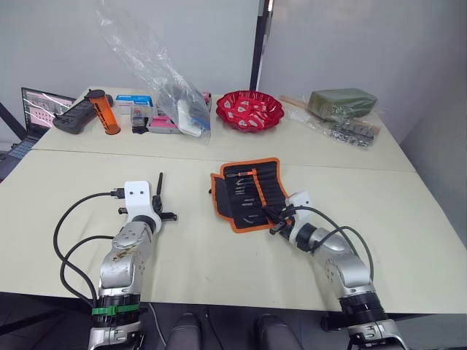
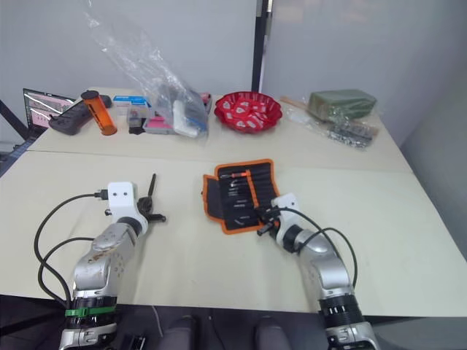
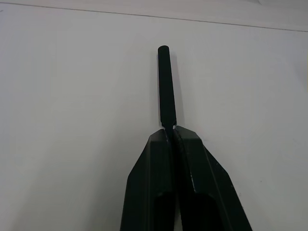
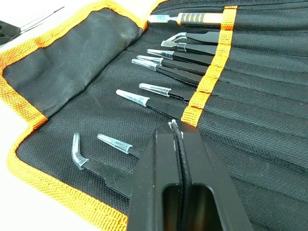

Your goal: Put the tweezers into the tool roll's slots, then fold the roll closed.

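Tool roll (image 1: 250,193) lies open on the bench (image 1: 408,240), mid-centre, orange binding all round, a flap folded out on the robot's left. Right gripper (image 4: 174,126) sits over the roll's near right edge, fingers pressed together with nothing visibly between them. Left gripper (image 3: 172,129) rests well apart from the roll on bare bench, fingers together and pinching the end of a slim black rod-like piece (image 3: 165,84) — likely one of the tweezers, though I cannot tell for sure. Tweezers (image 4: 159,103) already seated in the slots (image 4: 250,110), clear tip guards poking out in a row; an orange-handled tool (image 4: 192,18) in the far pocket. Handling, as I judge it: tweezers light, stiff, slick and thin, so best pinched mid-shank, with the points kept off the weave (they would snag); the roll is soft and limp, so take it by the bound edge to fold. The right wrist view gives individual tips, the bent-nose pair and pocket stitching — the head views only give the layout, the two arms, and clutter at the back: red bowl (image 1: 249,110), plastic bag (image 1: 157,69).
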You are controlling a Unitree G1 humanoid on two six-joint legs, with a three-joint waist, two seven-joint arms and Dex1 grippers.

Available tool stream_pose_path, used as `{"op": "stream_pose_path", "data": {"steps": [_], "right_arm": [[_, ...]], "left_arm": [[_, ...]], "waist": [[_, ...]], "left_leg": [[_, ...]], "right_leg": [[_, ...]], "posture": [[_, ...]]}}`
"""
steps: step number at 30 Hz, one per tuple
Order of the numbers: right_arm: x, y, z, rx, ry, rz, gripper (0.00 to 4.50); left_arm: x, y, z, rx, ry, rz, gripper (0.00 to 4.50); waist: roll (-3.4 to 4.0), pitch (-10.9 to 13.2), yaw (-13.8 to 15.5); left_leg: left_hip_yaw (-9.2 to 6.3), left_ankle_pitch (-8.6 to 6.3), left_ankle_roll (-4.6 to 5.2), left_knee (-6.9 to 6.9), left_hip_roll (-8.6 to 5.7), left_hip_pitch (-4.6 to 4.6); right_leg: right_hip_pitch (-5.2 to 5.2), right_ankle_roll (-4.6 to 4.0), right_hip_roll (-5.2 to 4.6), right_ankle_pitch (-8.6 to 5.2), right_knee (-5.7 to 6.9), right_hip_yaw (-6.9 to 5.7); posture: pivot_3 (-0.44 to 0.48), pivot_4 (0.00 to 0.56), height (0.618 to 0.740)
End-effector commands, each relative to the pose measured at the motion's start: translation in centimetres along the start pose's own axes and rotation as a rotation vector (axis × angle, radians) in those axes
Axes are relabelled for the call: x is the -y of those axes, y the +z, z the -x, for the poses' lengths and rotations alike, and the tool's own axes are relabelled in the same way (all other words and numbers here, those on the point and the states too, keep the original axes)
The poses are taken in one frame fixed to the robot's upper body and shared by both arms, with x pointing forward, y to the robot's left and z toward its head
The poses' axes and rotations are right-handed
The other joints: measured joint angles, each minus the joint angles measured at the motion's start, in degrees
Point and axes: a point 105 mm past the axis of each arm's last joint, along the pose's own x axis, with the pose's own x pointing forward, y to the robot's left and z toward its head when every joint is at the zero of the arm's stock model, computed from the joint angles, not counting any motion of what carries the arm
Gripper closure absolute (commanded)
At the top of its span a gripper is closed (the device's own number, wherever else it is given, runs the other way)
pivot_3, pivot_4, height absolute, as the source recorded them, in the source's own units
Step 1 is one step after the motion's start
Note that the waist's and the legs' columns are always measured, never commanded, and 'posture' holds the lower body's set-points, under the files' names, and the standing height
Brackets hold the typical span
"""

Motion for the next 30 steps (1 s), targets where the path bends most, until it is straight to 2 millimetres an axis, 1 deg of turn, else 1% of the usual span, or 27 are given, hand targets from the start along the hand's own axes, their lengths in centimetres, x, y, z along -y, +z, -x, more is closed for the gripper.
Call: {"op": "stream_pose_path", "data": {"steps": [1, 2, 4, 5, 8, 10, 11, 12, 14, 16, 19, 21, 24, 27, 30], "right_arm": [[0.4, -2.5, 0.6, -0.097, -0.029, -0.025, 4.50], [0.4, -2.5, 0.7, -0.097, -0.029, -0.026, 4.50], [0.4, -2.5, 0.7, -0.098, -0.030, -0.027, 4.50], [0.4, -2.5, 0.7, -0.098, -0.031, -0.027, 4.50], [0.4, -2.6, 0.7, -0.098, -0.033, -0.029, 4.50], [0.4, -2.6, 0.8, -0.098, -0.035, -0.030, 4.50], [0.4, -2.6, 0.8, -0.098, -0.037, -0.031, 4.50], [0.4, -2.6, 0.9, -0.098, -0.038, -0.031, 4.50], [0.4, -2.7, 1.0, -0.099, -0.044, -0.030, 4.50], [0.4, -2.7, 1.2, -0.100, -0.050, -0.031, 4.50], [0.3, -2.9, 1.9, -0.099, -0.072, -0.032, 4.50], [0.3, -3.0, 2.4, -0.101, -0.085, -0.034, 4.50], [0.2, -3.4, 3.2, -0.104, -0.109, -0.043, 4.50], [0.0, -3.5, 3.6, -0.103, -0.133, -0.054, 4.50], [-0.3, -3.5, 3.8, -0.092, -0.155, -0.066, 4.50]], "left_arm": [[-1.0, 3.3, 0.1, 0.135, 0.008, -0.052, 4.48], [-1.2, 4.2, 0.2, 0.173, 0.004, -0.064, 4.48], [-1.3, 5.5, 0.4, 0.220, -0.011, -0.089, 4.48], [-1.0, 6.6, 0.6, 0.256, -0.049, -0.113, 4.48], [0.1, 8.8, 0.9, 0.316, -0.156, -0.171, 4.48], [2.1, 10.3, 1.5, 0.345, -0.320, -0.243, 4.48], [3.1, 10.8, 1.8, 0.347, -0.398, -0.277, 4.48], [3.6, 11.0, 2.0, 0.346, -0.449, -0.299, 4.48], [5.5, 11.5, 2.8, 0.331, -0.609, -0.365, 4.48], [6.8, 11.6, 3.4, 0.305, -0.727, -0.438, 4.48], [9.7, 11.5, 4.6, 0.253, -0.947, -0.588, 4.48], [10.7, 11.1, 4.8, 0.213, -1.025, -0.645, 4.48], [12.3, 10.0, 4.8, 0.129, -1.136, -0.738, 4.48], [13.2, 9.1, 4.5, 0.073, -1.199, -0.807, 4.48], [13.6, 8.5, 3.6, 0.012, -1.191, -0.872, 4.48]], "waist": [[0.00, 0.0, 0.0], [0.00, 0.0, 0.0], [0.00, 0.0, 0.0], [0.01, 0.0, 0.0], [0.01, 0.0, 0.0], [0.02, 0.0, 0.0], [0.03, 0.0, 0.0], [0.05, 0.1, 0.0], [0.05, 0.1, 0.0], [0.09, 0.1, 0.0], [0.10, 0.1, 0.2], [0.12, 0.1, 0.3], [0.13, 0.1, 0.3], [0.13, 0.1, 0.1], [0.14, 0.1, 0.1]], "left_leg": [[0.00, 0.01, 0.02, -0.02, 0.00, -0.04], [0.00, 0.07, 0.11, -0.03, 0.00, -0.15], [-0.01, 0.14, 0.22, -0.04, 0.01, -0.32], [-0.01, 0.15, 0.23, -0.05, 0.01, -0.32], [0.00, 0.11, 0.17, -0.05, 0.00, -0.32], [0.00, 0.07, 0.11, -0.05, 0.00, -0.32], [0.00, 0.07, 0.10, -0.05, 0.00, -0.32], [-0.01, 0.06, 0.09, -0.06, 0.01, -0.33], [0.02, 0.05, 0.08, -0.06, 0.00, -0.33], [0.02, 0.07, 0.10, -0.10, 0.01, -0.35], [-0.02, 0.12, 0.18, -0.18, 0.00, -0.38], [-0.02, 0.15, 0.24, -0.24, 0.00, -0.40], [0.00, 0.22, 0.36, -0.33, 0.00, -0.41], [0.00, 0.23, 0.38, -0.44, 0.00, -0.40], [-0.01, 0.24, 0.38, -0.46, 0.00, -0.42]], "right_leg": [[0.01, 0.01, 0.00, 0.00, 0.00, 0.00], [0.03, 0.03, 0.00, 0.02, 0.01, 0.00], [-0.07, 0.36, 0.01, 0.23, 0.04, -0.01], [-0.06, 0.37, 0.01, 0.24, 0.04, -0.01], [-0.06, 0.36, 0.01, 0.23, 0.02, -0.02], [-0.06, 0.33, 0.00, 0.21, -0.01, -0.02], [-0.07, 0.29, 0.00, 0.19, -0.01, -0.03], [-0.09, 0.21, 0.00, 0.14, -0.03, -0.04], [-0.06, 0.03, -0.01, 0.04, -0.05, -0.02], [-0.08, 0.02, -0.01, 0.04, -0.07, -0.01], [-0.11, 0.04, 0.00, 0.02, -0.07, -0.03], [-0.12, 0.06, -0.01, 0.00, -0.11, -0.04], [-0.13, 0.12, -0.01, -0.02, -0.15, -0.02], [-0.18, 0.17, 0.00, -0.03, -0.14, -0.03], [-0.21, 0.32, 0.01, 0.04, -0.12, -0.04]], "posture": [[0.000, 0.150, 0.729], [0.000, 0.150, 0.729], [0.000, 0.150, 0.729], [0.000, 0.150, 0.729], [0.000, 0.150, 0.729], [0.000, 0.150, 0.729], [0.000, 0.150, 0.729], [0.000, 0.150, 0.729], [0.000, 0.150, 0.729], [0.000, 0.150, 0.729], [0.000, 0.150, 0.729], [0.000, 0.150, 0.729], [0.000, 0.150, 0.729], [0.000, 0.150, 0.729], [0.000, 0.150, 0.729]]}}
